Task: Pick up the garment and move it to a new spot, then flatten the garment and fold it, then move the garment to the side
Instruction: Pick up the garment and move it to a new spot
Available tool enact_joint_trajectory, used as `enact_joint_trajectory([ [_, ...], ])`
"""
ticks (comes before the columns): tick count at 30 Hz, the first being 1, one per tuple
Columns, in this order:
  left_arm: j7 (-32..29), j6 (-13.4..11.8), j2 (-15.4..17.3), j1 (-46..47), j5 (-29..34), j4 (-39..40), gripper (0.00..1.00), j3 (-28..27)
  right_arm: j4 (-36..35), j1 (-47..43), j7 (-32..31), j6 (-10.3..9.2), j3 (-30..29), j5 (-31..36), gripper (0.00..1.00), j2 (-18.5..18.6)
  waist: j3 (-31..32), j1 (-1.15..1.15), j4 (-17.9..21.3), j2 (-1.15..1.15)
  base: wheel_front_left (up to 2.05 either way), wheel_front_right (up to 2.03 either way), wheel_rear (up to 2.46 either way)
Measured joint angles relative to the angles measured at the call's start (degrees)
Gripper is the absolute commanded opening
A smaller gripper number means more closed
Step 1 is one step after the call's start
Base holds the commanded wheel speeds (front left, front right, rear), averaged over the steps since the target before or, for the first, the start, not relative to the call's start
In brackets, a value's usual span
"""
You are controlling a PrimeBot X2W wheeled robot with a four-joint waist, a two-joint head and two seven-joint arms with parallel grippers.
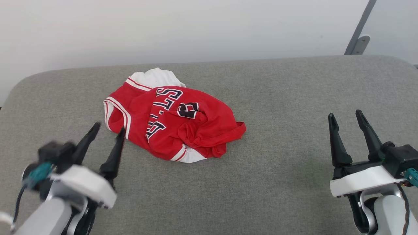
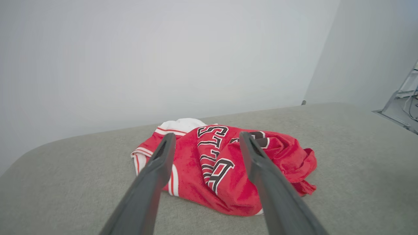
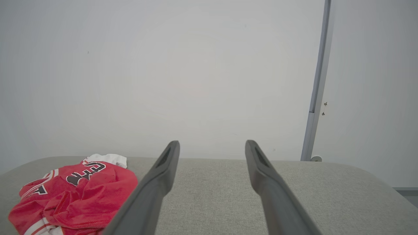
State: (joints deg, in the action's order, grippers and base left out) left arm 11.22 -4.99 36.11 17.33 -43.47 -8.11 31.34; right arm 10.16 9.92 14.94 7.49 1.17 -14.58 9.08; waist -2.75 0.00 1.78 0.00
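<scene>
Left of centre, garment [image 1: 173, 127] lies crumpled on pad [image 1: 277, 169].
Left gripper [image 1: 109, 128] just beside it, right gripper [image 1: 345, 115] lower right; both jaws spread.

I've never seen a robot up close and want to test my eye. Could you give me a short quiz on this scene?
1. Fill in: the left fingers and right fingers both stand ___ and hold nothing.
2. Which are closer to the red jersey? A) left fingers B) right fingers
3. True or false: the jersey lies flat and neatly folded on the grey cushion.
Key: 1 open; 2 A; 3 false, it is crumpled.
</scene>
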Motion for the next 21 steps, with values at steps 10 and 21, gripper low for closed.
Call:
enact_joint_trajectory([
  [10,3.69,-2.07,-2.09,-13.04,0.08,2.27,1.00,-10.58,1.09,-1.44,0.00,0.00,-1.42,-0.05,1.00,0.24,1.41,0.00,-1.18,0.00,0.00,0.00,0.00],
  [21,3.75,3.09,-10.89,-25.21,6.65,6.13,1.00,-26.01,0.98,-3.53,-0.02,0.00,-2.48,0.01,1.00,-0.68,2.57,0.00,-2.30,0.00,0.00,0.00,0.00],
])
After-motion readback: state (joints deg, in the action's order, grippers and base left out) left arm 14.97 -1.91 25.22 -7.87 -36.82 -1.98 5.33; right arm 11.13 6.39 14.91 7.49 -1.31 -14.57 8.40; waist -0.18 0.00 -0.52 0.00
